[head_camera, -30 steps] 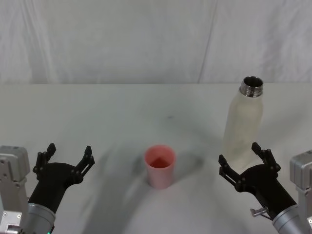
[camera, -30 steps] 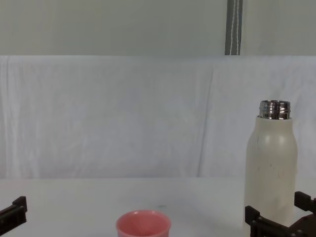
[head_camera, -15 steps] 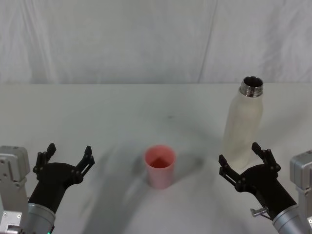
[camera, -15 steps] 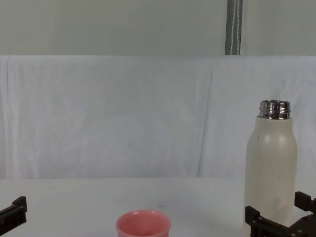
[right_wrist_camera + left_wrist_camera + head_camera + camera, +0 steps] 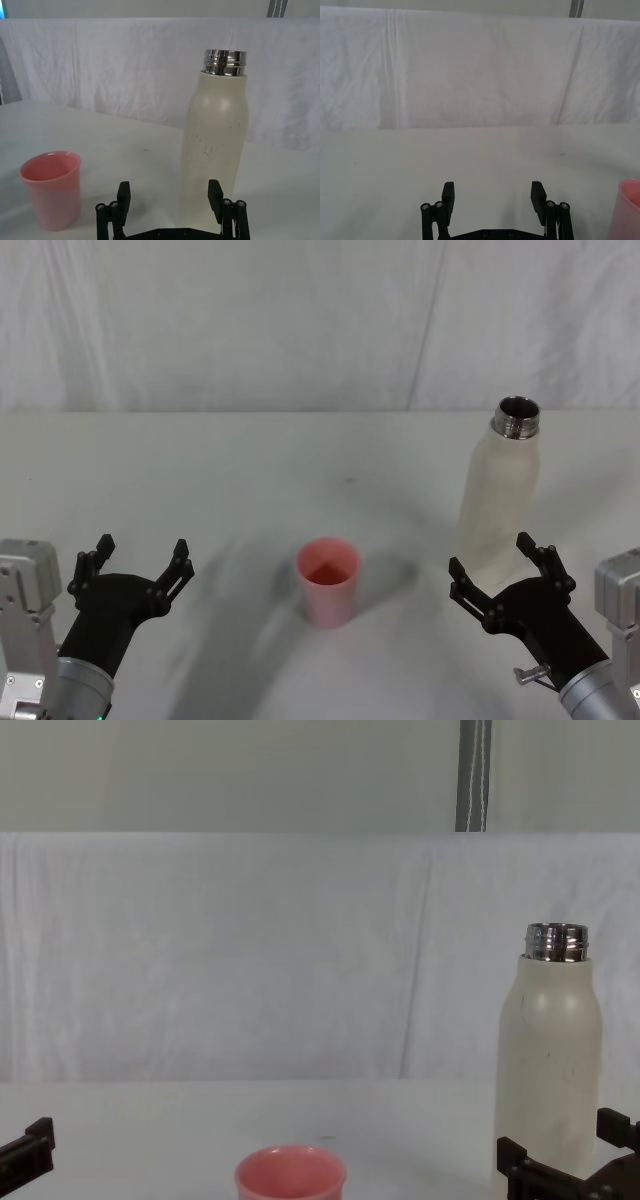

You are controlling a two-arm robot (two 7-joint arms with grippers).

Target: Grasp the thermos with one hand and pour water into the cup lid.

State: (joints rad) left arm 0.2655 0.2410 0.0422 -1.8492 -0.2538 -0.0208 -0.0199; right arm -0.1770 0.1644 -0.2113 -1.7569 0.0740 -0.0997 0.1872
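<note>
The cream-white thermos (image 5: pixel 497 495) (image 5: pixel 215 145) (image 5: pixel 551 1060) stands upright and uncapped on the right of the white table, its steel neck on top. The pink cup lid (image 5: pixel 327 580) (image 5: pixel 52 188) (image 5: pixel 291 1173) (image 5: pixel 631 207) sits near the table's middle, to the thermos's left. My right gripper (image 5: pixel 503 571) (image 5: pixel 170 197) (image 5: pixel 568 1145) is open just in front of the thermos base, its fingers apart on either side and not touching it. My left gripper (image 5: pixel 139 563) (image 5: pixel 492 194) hangs open at the front left, holding nothing.
A white cloth backdrop (image 5: pixel 300 320) rises behind the table's far edge. A small dark speck (image 5: pixel 348 479) marks the tabletop beyond the cup lid. A grey pole (image 5: pixel 474 775) stands behind the backdrop.
</note>
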